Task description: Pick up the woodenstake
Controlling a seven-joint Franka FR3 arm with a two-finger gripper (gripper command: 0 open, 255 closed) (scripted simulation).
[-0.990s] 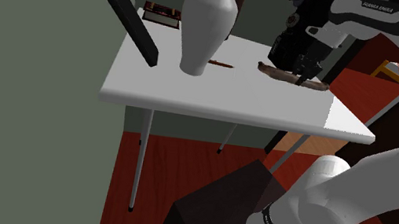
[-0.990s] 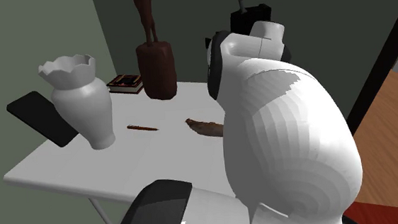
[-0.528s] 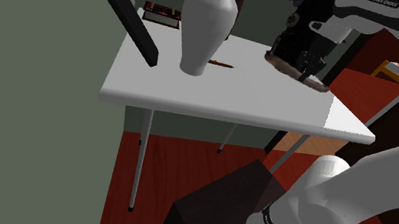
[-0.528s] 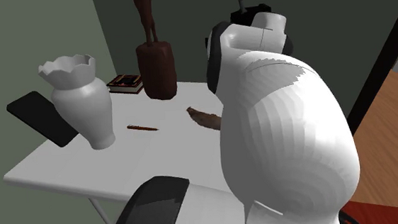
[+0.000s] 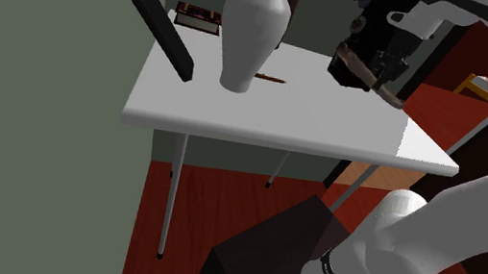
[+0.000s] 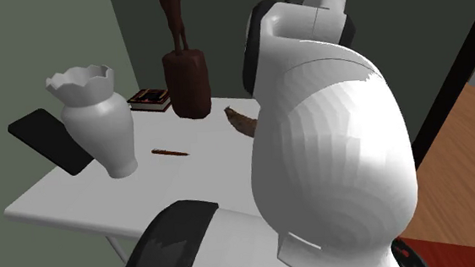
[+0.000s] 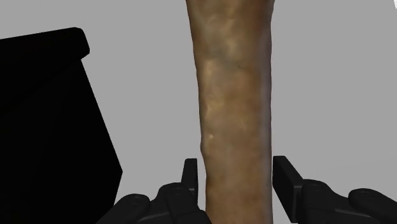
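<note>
Tabletop (image 5: 264, 115), white, rectangular: one. White scallop-rimmed vase (image 6: 99, 120): one. Black two-finger gripper (image 7: 236, 168) clamps the long brown wooden stake (image 7: 235, 95), mottled and rough-skinned: one, held tilted above the tabletop, toward 2 o'clock in the shoulder view. Thin brown pencil (image 6: 170, 152): one, at 3 o'clock of the vase base.

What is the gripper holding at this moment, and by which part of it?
The gripper holds the brown wooden stake clear of the white table, clasped between both fingers near its middle.
</note>
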